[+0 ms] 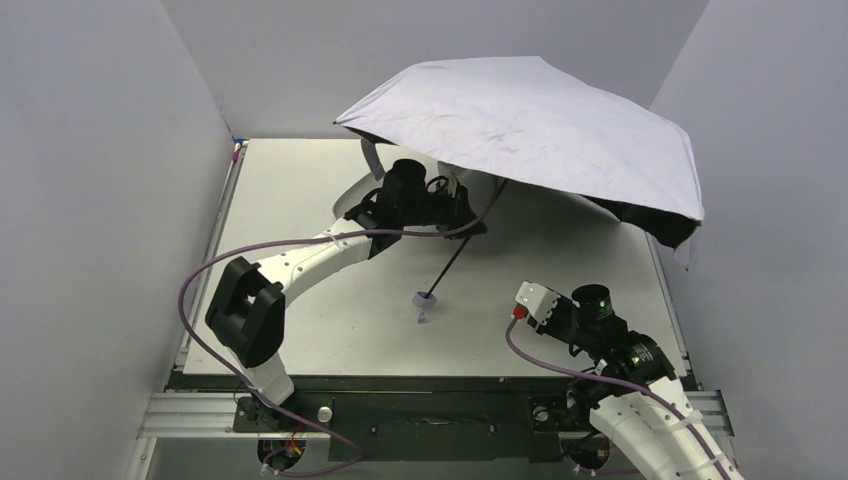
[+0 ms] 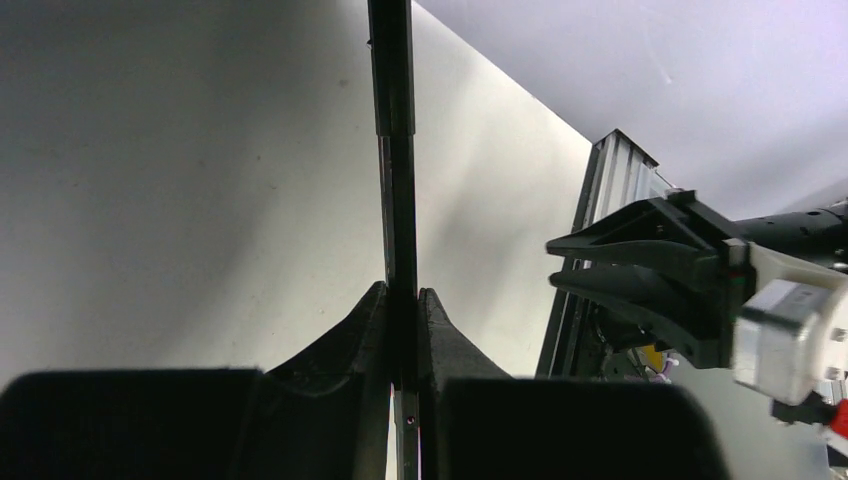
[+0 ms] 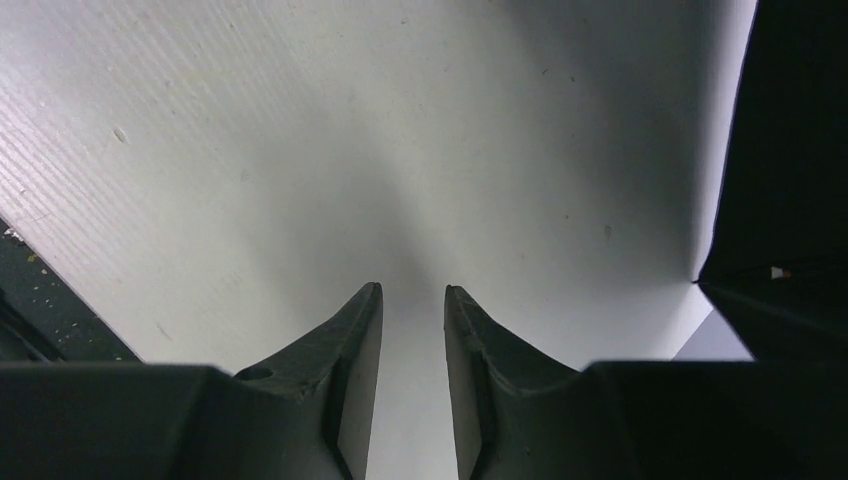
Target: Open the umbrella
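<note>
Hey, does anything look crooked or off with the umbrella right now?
Yes. The umbrella is open but tipped: its canopy slopes down to the right, where the near corner sags and shows its black underside. The shaft slants, clamped in the left gripper.

Soft even light — sharp, wrist foregrounds blurred

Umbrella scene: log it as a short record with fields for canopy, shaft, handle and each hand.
canopy: spread open, lavender top, black underside, tilted over the far right of the table
shaft: black, slanting down from the canopy, clamped by the left hand
handle: small knob at the shaft's low end, near table centre, ungripped
left hand: shut on shaft
right hand: slightly open, empty, near front right
</note>
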You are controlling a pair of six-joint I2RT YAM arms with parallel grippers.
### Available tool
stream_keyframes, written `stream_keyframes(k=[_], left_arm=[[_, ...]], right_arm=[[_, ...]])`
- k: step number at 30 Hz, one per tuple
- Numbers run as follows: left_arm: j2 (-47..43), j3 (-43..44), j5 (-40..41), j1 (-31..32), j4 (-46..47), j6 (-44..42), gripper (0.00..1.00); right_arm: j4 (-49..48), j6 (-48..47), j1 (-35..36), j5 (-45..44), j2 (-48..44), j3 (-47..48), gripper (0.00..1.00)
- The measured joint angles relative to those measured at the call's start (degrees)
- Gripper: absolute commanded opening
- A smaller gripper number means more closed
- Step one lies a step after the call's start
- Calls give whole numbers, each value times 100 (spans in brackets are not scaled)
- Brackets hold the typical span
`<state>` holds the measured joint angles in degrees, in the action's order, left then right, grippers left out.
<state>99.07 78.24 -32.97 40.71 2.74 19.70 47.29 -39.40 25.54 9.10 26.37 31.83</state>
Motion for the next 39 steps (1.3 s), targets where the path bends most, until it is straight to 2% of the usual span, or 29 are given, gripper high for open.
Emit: stream_keyframes(k=[8,16,22,24,25,26,28,30,35,39], left_arm=[[-238,-79,289,245,44,118,0],[-463,-986,581,129,468,387,0],[-732,-1633,964,151,748,437,0],[-824,-1729,1091,149,750,448,7],[-872,-1775,1174,146,754,455,20],[-914,-1818,1237,144,754,466,28],[-994,-1904,1335,133,730,433,49],[-1102,-2002,1438,114,645,350,58],[-1462,-2122,1543,24,227,-107,69],[-1873,-2184,1622,-170,-426,-870,83]], right_arm=[[-260,-2,83,-85,138,-74,18],[-422,-4,120,-140,162,-101,10],[-566,0,120,-140,348,-103,10],[-627,-2,122,-140,396,-105,10],[-656,-2,127,-140,420,-105,10],[-682,-2,131,-140,442,-105,10],[-723,-2,153,-138,498,-105,10],[-748,-4,157,-136,557,-105,10],[-750,-24,168,-111,595,-105,10],[-780,-39,227,-76,669,-103,10]])
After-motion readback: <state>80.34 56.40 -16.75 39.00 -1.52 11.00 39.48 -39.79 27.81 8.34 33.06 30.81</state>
